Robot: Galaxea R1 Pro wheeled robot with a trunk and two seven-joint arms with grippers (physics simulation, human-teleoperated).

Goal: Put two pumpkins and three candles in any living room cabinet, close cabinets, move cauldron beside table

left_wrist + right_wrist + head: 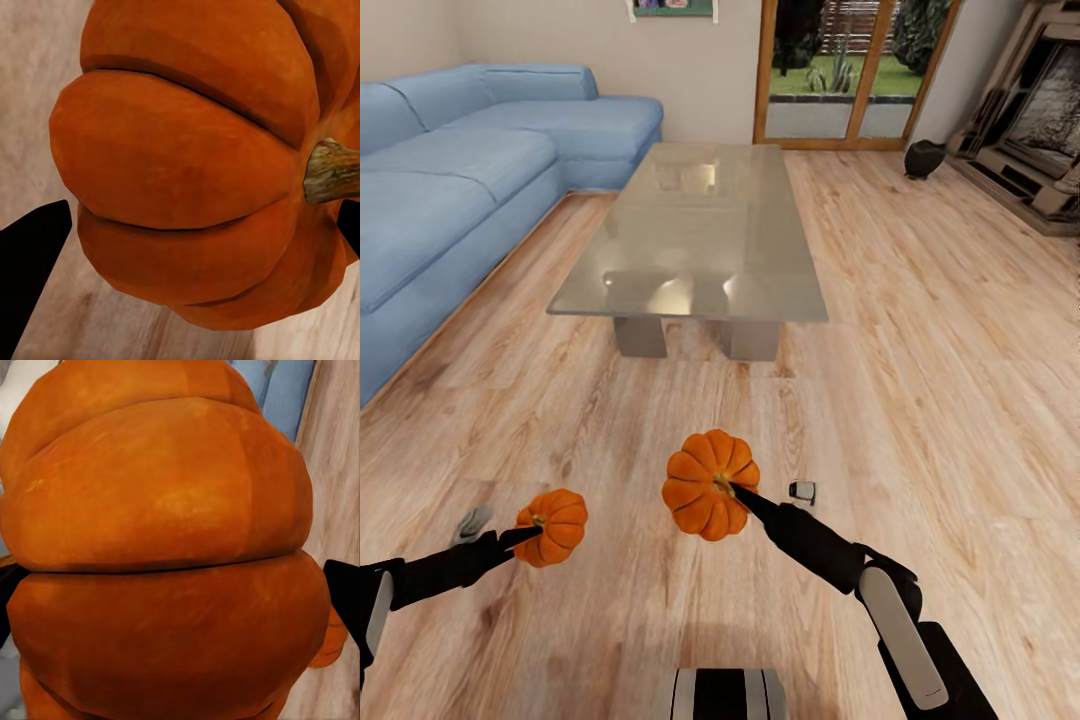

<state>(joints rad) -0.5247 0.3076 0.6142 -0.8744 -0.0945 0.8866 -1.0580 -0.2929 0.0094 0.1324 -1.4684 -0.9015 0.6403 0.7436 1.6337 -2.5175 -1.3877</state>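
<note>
While both arms are loaded, the job right now, as I read it, is carrying: the left gripper (528,532) is closed on a pumpkin (553,526) at about 8 o'clock in the head view, and the right gripper (732,489) is closed on the other pumpkin (710,484) near 6 o'clock, both held above the wooden floor (920,400). In each wrist view the orange ribs sit between dark finger edges, so each grip looks snug.

To do this well, I'd keep both arms steady and level while the base turns toward a cabinet, since none is plainly recognisable ahead. Sharp swings could work a round, ribbed fruit loose, so slow turns seem wise, with a wide berth around the table (700,235) standing at 12 o'clock and the blue sofa (450,180) at 10 o'clock.

Both pumpkins are roughly upright. The left one's stem (330,171) points up, so its stem axis is roughly vertical; the right one looks upright too, stem end facing up. Being squat and round, neither has much of a long axis.

A small black cauldron (925,158) sits on the floor at 1 o'clock, well apart from the table.
</note>
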